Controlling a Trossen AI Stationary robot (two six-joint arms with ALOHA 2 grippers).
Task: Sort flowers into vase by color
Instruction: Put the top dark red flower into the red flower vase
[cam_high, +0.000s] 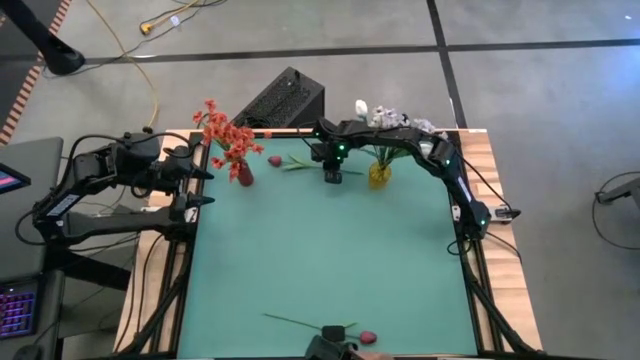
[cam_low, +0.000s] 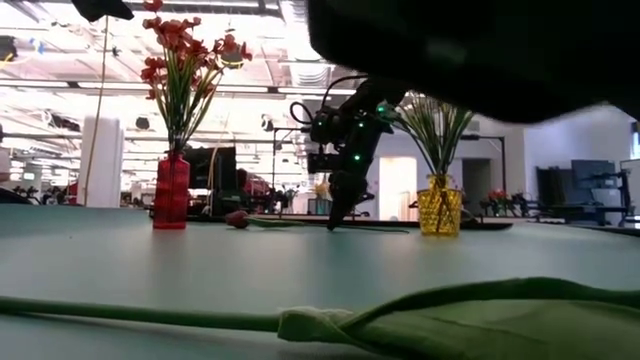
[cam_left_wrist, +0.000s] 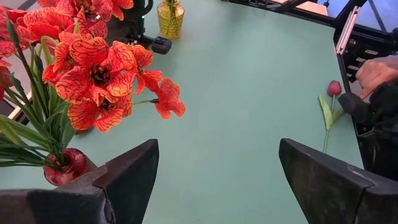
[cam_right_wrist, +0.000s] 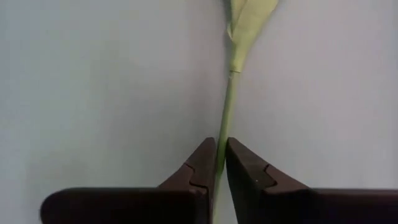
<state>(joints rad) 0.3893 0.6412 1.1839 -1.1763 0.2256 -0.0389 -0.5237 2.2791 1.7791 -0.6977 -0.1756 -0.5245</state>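
Note:
A dark pink bud flower (cam_high: 275, 160) lies on the table's far part, its green stem (cam_low: 385, 229) running toward the yellow vase (cam_high: 379, 176). My right gripper (cam_high: 334, 176) points down on that stem and is shut on it. The red vase (cam_high: 243, 175) holds the orange-red blossoms (cam_high: 226, 135). White-and-pale blossoms (cam_high: 392, 117) show over the yellow vase. A second pink bud flower (cam_high: 367, 337) lies along the near edge. My left gripper (cam_left_wrist: 217, 180) waits open at the left edge, just left of the red vase (cam_left_wrist: 65, 167). My right gripper pinches the flower's thin green stem (cam_right_wrist: 222, 152) between its two fingers, below the leaf (cam_right_wrist: 245, 25). The fingers come from above, pointing down, and stand on either side of the stem. The stem lies along the table (cam_low: 385, 229), the fingertips down at the tabletop.
A black box (cam_high: 285, 100) stands behind the far edge. The low camera's dark mount (cam_high: 330, 345) sits at the near edge beside the second flower's stem (cam_high: 300, 322). The green tabletop's middle (cam_high: 330, 260) carries nothing. Wooden side rails (cam_high: 490, 180) border the table.

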